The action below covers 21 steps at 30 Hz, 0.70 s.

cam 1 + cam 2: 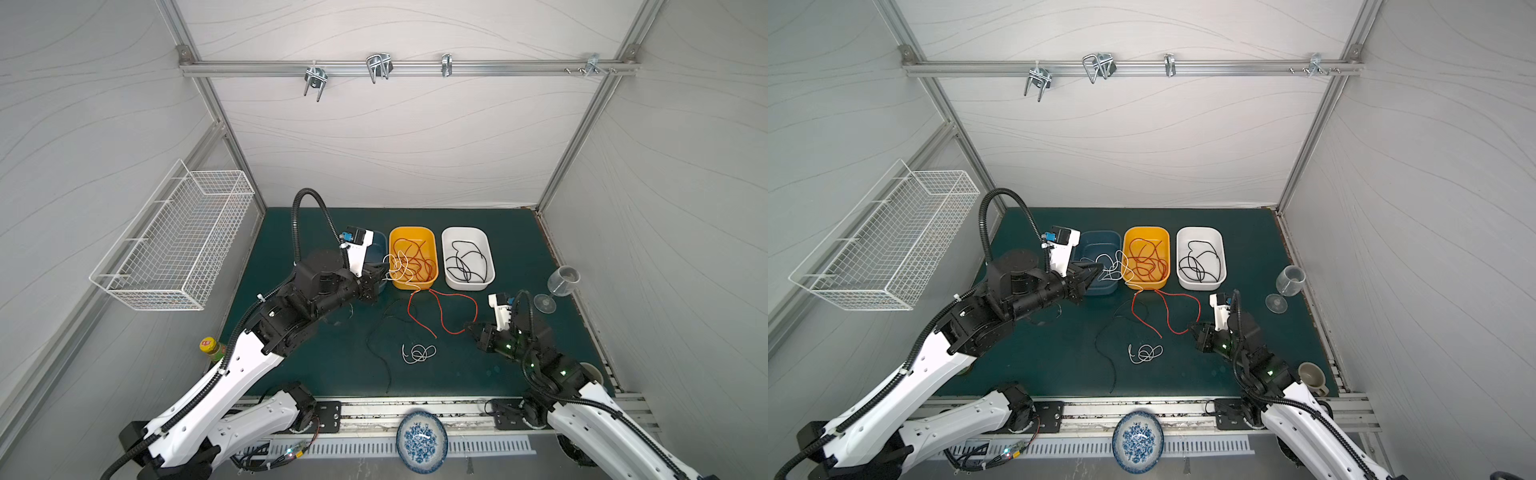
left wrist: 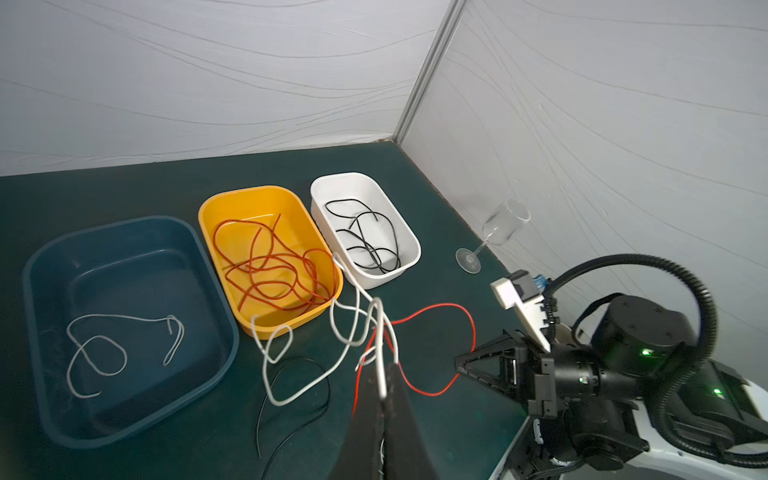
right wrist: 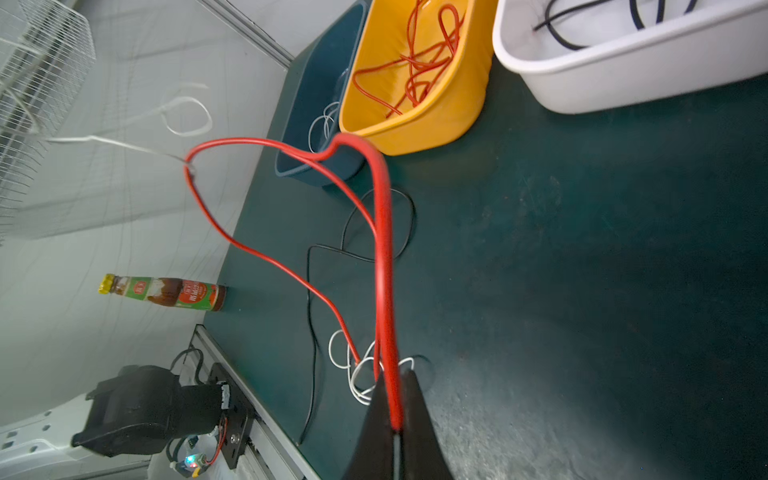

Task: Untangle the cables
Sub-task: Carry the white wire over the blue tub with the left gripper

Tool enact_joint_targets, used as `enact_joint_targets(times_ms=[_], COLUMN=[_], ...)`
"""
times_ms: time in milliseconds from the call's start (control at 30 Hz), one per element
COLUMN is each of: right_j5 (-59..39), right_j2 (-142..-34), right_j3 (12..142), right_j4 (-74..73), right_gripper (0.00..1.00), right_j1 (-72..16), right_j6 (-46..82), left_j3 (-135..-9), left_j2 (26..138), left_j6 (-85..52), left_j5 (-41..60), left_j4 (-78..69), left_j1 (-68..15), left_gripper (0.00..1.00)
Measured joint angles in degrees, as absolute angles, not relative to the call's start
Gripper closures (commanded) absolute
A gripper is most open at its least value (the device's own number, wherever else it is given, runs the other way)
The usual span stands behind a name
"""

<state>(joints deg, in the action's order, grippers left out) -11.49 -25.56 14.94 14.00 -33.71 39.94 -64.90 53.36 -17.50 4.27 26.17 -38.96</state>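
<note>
Your counter (image 1: pixel 1246 257): left tub (image 1: pixel 1096 247), middle tub (image 1: pixel 1144 286), right tub (image 1: pixel 1200 286) in a row at the back | glass (image 1: pixel 1289 282) right of the right tub | cables (image 3: pixel 384 249) in each tub and before them | plate (image 1: pixel 1137 440) off the front edge.

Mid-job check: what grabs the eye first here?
Two lifted cables stand out: the left pincer is shut on a white cable beside the yellow tub, and the right pincer is shut on a red cable over the mat. At the back, the yellow tub holds red cables and the white tub black cables.
</note>
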Motion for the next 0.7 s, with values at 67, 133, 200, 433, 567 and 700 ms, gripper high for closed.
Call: enact_joint_targets(times_ms=[67, 133, 200, 433, 567, 700], right_j5=[-11.49, -11.46, -11.49, -11.44, -11.44, -11.44], right_j2=[-25.69, -25.93, -26.20, -26.24, -26.15, -26.06], right_j3=[14.39, 14.17, 13.98, 11.62, 10.48, 9.76], right_j4=[14.04, 14.00, 13.98, 13.96, 13.91, 13.76], right_gripper=[1.00, 1.00, 1.00, 1.00, 1.00, 1.00], right_j1=[-33.71, -33.71, -33.71, -33.71, -33.71, -33.71], right_j6=[39.11, 38.48, 37.87, 36.36, 35.99, 35.97], left_j3=[-65.95, -66.81, -67.79, -73.06, -73.97, -75.88], left_j2=[54.30, 55.13, 55.83, 57.25, 57.32, 58.15], left_j6=[-17.34, -17.30, -17.26, -16.69, -16.67, -16.69], left_j5=[5.43, 6.74, 7.70, 9.72, 10.15, 10.37], left_j4=[26.28, 26.52, 26.94, 27.57, 27.64, 28.75], left_j1=[-37.15, -35.18, -33.74, -31.40, -30.87, -30.63], left_gripper=[1.00, 1.00, 1.00, 1.00, 1.00, 1.00])
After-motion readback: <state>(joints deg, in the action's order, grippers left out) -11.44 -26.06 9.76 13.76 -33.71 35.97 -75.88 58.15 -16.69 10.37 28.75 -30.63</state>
